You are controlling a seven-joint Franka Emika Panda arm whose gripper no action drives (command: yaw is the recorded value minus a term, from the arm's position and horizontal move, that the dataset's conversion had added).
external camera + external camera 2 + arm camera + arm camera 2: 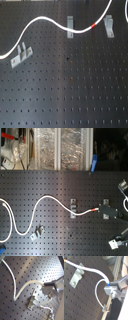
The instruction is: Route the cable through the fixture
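In the second wrist view the hand (111,291) shows as grey fingers (109,289) closed on the cable (99,293), which bends in a loop just beside them. In the first wrist view the same cord (18,291) curves over the black perforated bench (15,308), passing close above a silver bracket (32,301). In the first exterior view, the twin-pronged bracket (21,54) sits nearest, at the first exterior view's left, with the cable (37,21) sweeping past it and rising toward the far side. Farther back, the cord crosses the upright clip (70,25); its red band (94,23) lies between that clip and the slanted fixture (108,26) at the first exterior view's right, the cord passing just above the fixture.
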